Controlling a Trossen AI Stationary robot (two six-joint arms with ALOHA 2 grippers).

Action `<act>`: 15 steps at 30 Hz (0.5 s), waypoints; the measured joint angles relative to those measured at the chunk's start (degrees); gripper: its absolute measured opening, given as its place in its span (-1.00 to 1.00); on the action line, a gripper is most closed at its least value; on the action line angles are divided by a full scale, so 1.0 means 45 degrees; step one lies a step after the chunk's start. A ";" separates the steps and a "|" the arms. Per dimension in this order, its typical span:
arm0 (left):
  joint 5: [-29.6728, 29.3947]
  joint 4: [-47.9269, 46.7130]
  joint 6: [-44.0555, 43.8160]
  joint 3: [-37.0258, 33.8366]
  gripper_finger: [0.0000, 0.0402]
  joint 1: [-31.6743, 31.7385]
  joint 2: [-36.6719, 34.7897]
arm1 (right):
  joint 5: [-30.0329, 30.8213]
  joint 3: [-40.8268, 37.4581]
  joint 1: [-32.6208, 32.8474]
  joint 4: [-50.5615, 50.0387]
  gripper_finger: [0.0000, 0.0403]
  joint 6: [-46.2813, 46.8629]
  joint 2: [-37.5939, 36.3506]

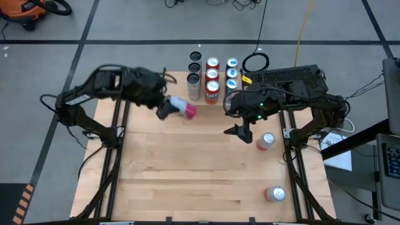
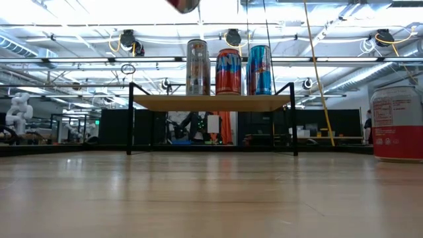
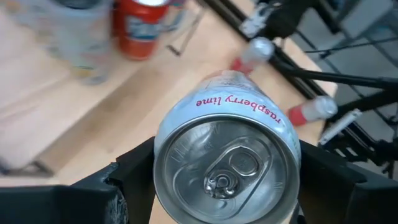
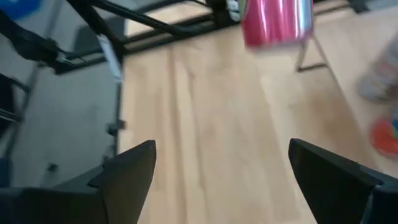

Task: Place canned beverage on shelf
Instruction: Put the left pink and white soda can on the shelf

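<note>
Spanning most of the high view, the wooden tabletop [image 1: 187, 169] is carrying everything else. Standing at its 12 o'clock edge, the shelf [image 1: 212, 81] is showing a light board on thin black legs, and it is bearing rows of upright cans [image 2: 228, 71]: silver, red and blue ones facing the low camera. The left arm is reaching in from 10 o'clock, and the left gripper [image 1: 170, 107] is gripping a pink and silver raspberry lime can [image 1: 184, 109] across its body, holding it on its side in the air just off the shelf's 8 o'clock corner. The right arm is coming in from 2 o'clock, and the right gripper [image 1: 240, 131] is hanging with its fingers [image 4: 130, 168] spread wide and nothing between them. Near it, at 3 o'clock from the table's centre, a loose can [image 1: 265, 141] is lying on the wood; another [image 1: 275, 194] is resting toward 4 o'clock.
</note>
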 joint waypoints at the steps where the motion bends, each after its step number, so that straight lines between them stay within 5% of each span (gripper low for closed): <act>1: 0.0207 -0.0310 0.0163 0.0161 0.46 0.0404 -0.0007 | 0.0236 0.0000 -0.0052 -0.0258 0.71 -0.0114 -0.0012; 15: 0.1957 -0.1169 0.1821 0.0716 0.46 0.5444 0.0207 | 0.2634 0.0000 -0.2357 -0.1386 0.71 -0.3350 -0.1199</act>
